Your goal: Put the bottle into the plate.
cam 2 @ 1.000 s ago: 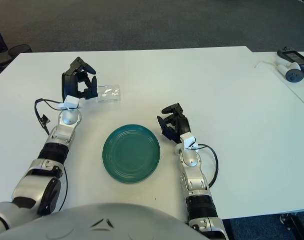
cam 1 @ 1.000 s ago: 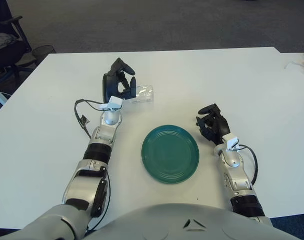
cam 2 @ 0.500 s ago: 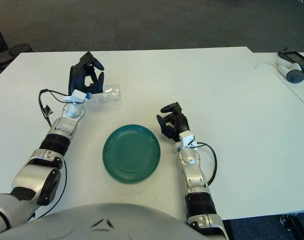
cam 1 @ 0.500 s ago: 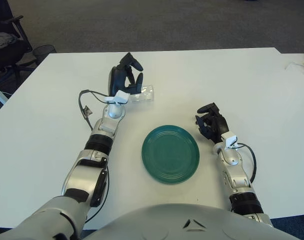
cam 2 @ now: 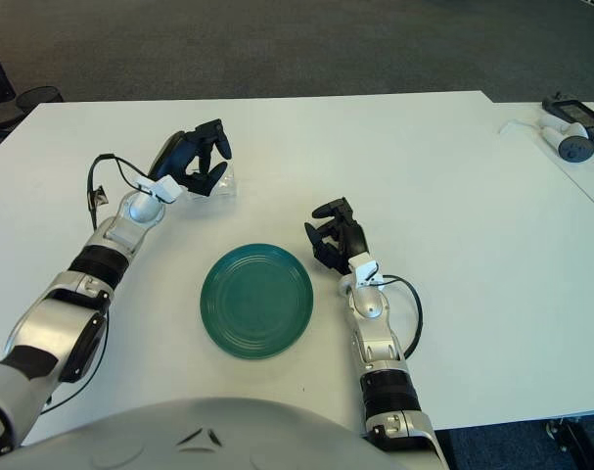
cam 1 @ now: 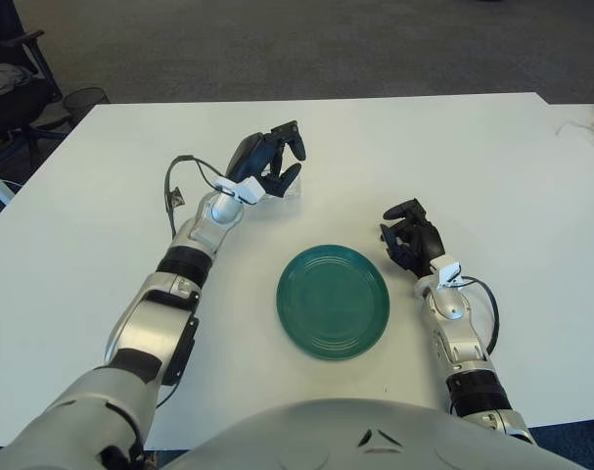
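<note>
Fingers of the right hand (cam 1: pixel 411 238), just right of the plate (cam 1: pixel 333 301), are curled and hold nothing. We count one green plate near the table's (cam 1: pixel 492 166) front, bare. Farther back, the left hand (cam 1: pixel 267 162) arches over one clear bottle (cam 2: pixel 221 183) lying on its side; contact unconfirmed. We judge it light, thin-walled, slippery; grip across the middle, gently.
</note>
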Controlling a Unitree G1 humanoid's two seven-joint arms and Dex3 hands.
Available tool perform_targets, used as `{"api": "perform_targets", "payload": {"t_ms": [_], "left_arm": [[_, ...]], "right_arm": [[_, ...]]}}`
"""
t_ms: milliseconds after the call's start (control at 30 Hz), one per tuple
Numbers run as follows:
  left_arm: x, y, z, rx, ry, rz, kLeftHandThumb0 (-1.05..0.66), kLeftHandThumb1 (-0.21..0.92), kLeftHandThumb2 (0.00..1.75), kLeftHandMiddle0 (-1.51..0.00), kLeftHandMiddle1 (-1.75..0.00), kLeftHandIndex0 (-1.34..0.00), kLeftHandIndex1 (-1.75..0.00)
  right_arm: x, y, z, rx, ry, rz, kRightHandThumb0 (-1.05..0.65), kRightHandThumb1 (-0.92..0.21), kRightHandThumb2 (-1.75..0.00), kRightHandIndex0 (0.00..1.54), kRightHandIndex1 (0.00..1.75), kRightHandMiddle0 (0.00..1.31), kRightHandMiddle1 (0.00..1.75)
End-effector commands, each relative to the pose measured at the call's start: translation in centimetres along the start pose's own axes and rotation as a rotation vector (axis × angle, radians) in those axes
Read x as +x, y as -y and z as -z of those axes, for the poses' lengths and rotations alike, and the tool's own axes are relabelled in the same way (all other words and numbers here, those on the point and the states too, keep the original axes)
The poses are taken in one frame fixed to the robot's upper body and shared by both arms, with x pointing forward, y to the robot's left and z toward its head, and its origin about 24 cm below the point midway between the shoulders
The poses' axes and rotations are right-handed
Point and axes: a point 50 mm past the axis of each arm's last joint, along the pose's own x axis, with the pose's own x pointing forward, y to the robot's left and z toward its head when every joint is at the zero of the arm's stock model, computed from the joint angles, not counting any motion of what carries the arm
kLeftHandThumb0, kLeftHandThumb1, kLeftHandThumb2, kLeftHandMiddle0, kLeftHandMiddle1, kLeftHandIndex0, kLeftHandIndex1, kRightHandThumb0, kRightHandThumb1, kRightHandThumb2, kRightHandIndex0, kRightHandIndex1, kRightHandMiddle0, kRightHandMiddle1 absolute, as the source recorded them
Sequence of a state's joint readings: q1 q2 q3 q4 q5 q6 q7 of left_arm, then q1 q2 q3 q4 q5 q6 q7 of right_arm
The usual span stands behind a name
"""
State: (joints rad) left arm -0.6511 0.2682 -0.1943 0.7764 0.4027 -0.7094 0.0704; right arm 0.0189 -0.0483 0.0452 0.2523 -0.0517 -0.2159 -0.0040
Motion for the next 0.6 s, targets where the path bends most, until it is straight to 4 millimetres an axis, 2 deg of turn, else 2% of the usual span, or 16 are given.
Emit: {"api": "perform_targets", "payload": {"t_ms": [0,167,233,300,433,500,567], "left_arm": [[0.7,-0.6,0.0,0.051,0.008,0.074,-0.47,0.3,1.34,-1.13,-1.75,-0.62,-1.75],[1.3,-0.5,0.2,0.098,0.0,0.128,-0.48,0.29,1.35,-1.13,-1.75,-0.63,-1.75],[1.4,-0.5,0.2,0.13,0.003,0.146,-0.48,0.29,1.35,-1.1,-1.75,-0.63,-1.75],[1.5,-0.5,0.3,0.164,0.009,0.161,-0.46,0.34,1.28,-0.97,-1.75,-0.59,-1.75],[1.7,-0.7,0.4,0.266,0.018,0.193,-0.42,0.5,1.07,-0.7,-1.75,-0.46,-1.74],[1.8,-1.1,0.6,0.334,0.014,0.214,-0.4,0.61,0.91,-0.43,-1.75,-0.41,-1.72],[1.8,-1.5,0.7,0.405,0.005,0.236,-0.38,0.71,0.76,-0.23,-1.63,-0.37,-1.7]], "right_arm": [[-1.9,-0.4,4.0,0.006,-0.219,-0.015,-0.01,-0.92,-0.48,0.21,1.63,0.19,1.65],[-1.8,-0.4,4.0,0.01,-0.22,-0.014,-0.01,-0.92,-0.47,0.21,1.63,0.19,1.65],[-1.8,-0.4,4.0,0.01,-0.219,-0.012,-0.01,-0.92,-0.44,0.32,1.5,0.16,1.7],[-1.8,-0.5,4.0,0.008,-0.22,-0.011,-0.01,-0.92,-0.42,0.38,1.41,0.14,1.73],[-1.7,-0.5,4.1,0.002,-0.224,-0.005,-0.01,-0.92,-0.45,0.27,1.57,0.2,1.65],[-1.7,-0.6,4.1,0.002,-0.225,-0.002,-0.01,-0.92,-0.43,0.34,1.46,0.17,1.69],[-1.7,-0.6,4.1,0.002,-0.227,-0.001,-0.01,-0.92,-0.44,0.29,1.53,0.19,1.66]]}}
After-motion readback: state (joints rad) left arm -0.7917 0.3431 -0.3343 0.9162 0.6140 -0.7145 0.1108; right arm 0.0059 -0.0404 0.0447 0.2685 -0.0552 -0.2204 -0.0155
